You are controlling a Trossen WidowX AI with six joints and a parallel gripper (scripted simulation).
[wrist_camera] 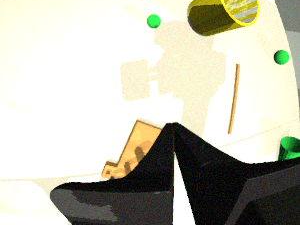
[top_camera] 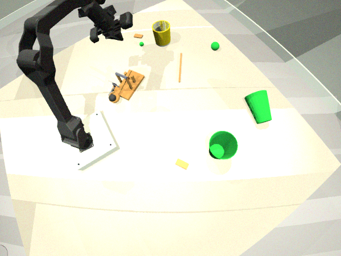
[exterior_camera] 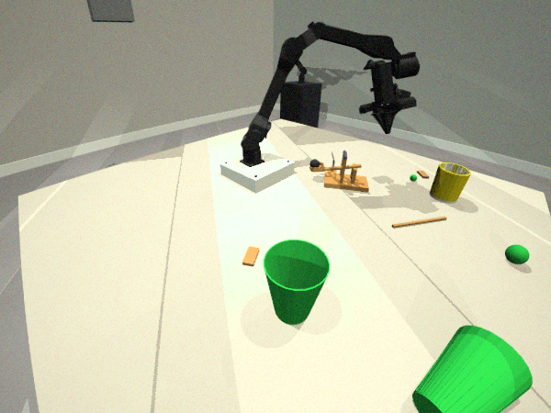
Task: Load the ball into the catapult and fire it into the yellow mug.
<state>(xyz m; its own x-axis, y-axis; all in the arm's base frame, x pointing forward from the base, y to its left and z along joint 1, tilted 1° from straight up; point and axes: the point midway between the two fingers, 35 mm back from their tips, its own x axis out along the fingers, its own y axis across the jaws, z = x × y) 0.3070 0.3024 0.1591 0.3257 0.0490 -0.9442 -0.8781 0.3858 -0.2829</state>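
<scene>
The wooden catapult (top_camera: 138, 76) (exterior_camera: 345, 184) (wrist_camera: 142, 133) stands on the table near the robot's base. A dark ball (top_camera: 112, 97) (exterior_camera: 314, 162) sits in the cup at the end of its throwing arm, on the side toward the base. The yellow mug (top_camera: 162, 37) (exterior_camera: 447, 184) (wrist_camera: 206, 14) stands upright beyond the catapult's other end. My gripper (top_camera: 122, 39) (exterior_camera: 387, 132) (wrist_camera: 171, 128) is shut and empty, high above the table between catapult and mug. Its fingers hide part of the catapult in the wrist view, and the ball does not show there.
A small green ball (top_camera: 141, 44) (exterior_camera: 413, 177) and an orange block (top_camera: 138, 36) lie near the mug. A thin stick (top_camera: 180, 68) (exterior_camera: 419, 222) and a larger green ball (top_camera: 215, 46) lie farther right. One green cup (top_camera: 229, 140) stands upright; another (top_camera: 260, 108) lies tipped. Another block (top_camera: 182, 164) lies nearby.
</scene>
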